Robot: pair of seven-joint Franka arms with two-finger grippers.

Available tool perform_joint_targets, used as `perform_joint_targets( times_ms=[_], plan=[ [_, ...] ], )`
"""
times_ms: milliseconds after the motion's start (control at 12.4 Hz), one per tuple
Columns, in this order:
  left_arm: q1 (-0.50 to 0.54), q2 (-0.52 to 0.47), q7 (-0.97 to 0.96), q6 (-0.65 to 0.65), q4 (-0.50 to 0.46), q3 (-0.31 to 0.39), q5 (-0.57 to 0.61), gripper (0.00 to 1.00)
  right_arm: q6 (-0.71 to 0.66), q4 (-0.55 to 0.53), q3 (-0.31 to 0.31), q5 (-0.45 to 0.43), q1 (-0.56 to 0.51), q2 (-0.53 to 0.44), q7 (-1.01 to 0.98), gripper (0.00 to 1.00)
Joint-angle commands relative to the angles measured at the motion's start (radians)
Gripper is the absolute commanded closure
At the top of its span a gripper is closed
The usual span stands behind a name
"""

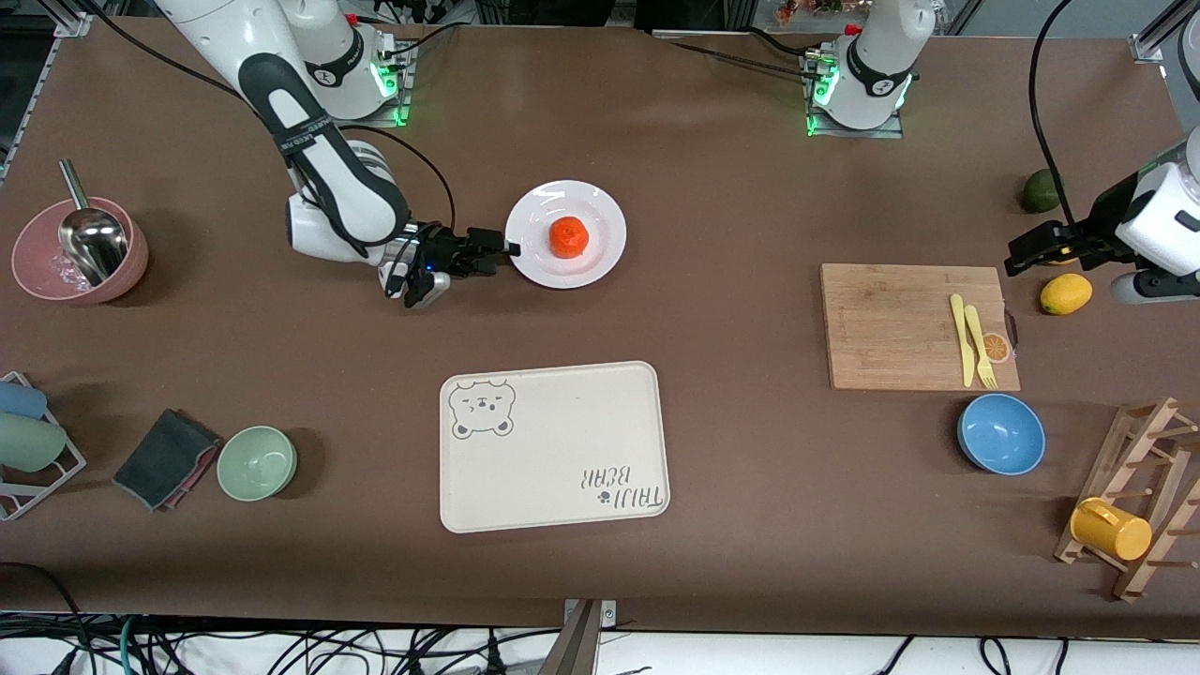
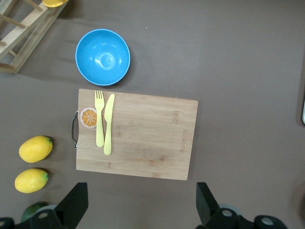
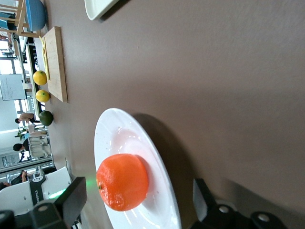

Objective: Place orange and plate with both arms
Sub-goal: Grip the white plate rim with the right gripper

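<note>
At the right arm's end of the table sits a pink bowl (image 1: 80, 251) with a metal scoop (image 1: 92, 234) in it. Nearer the front camera are a cup rack (image 1: 30, 448) at the table edge, a folded dark cloth (image 1: 166, 457) and a small green bowl (image 1: 257, 462).

The right gripper (image 1: 487, 251) is low over the table, lying on its side, just beside the rim of the plate (image 1: 600, 220). Its fingers are spread apart, with one on each side of the plate's edge in the right wrist view. They hold nothing.

The plate sits in the middle of the table, closer to the robots. The orange (image 1: 568, 237) rests on the plate, near its middle. Bare brown table lies all around the plate.

Nearer the front camera than the plate is the cream bear tray (image 1: 553, 447). There is a wide strip of bare table between them.

Toward the left arm's end is a wooden cutting board (image 1: 917, 326) with a yellow knife (image 1: 958, 337) and a yellow fork (image 1: 981, 349) lying side by side on it. A blue bowl (image 1: 1001, 434) sits just beside the board's edge, nearer the front camera. A wooden rack (image 1: 1139, 497) with a yellow cup (image 1: 1110, 530) stands near the table corner.

The left gripper (image 1: 1029, 253) waits in the air just past the board's edge, near a lemon (image 1: 1066, 293) and a dark green fruit (image 1: 1041, 190). Its fingers are wide apart and hold nothing.
</note>
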Motion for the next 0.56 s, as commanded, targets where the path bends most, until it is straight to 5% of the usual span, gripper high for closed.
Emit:
perform_joint_targets(
  times_ms=[0,241,482],
  plan=[
    [0.0,-0.003,0.03,0.024,0.005,0.008,-0.024,0.0,0.042,-0.035,0.037,0.116,-0.011,0.004,-0.115,0.08],
    [0.0,0.013,0.097,0.033,0.009,0.01,-0.022,0.0,0.043,-0.055,0.04,0.151,-0.011,0.01,-0.156,0.14],
    [-0.003,0.014,0.111,0.032,0.012,0.008,-0.024,0.0,0.045,-0.064,0.04,0.155,-0.011,0.012,-0.156,0.31]
  ],
)
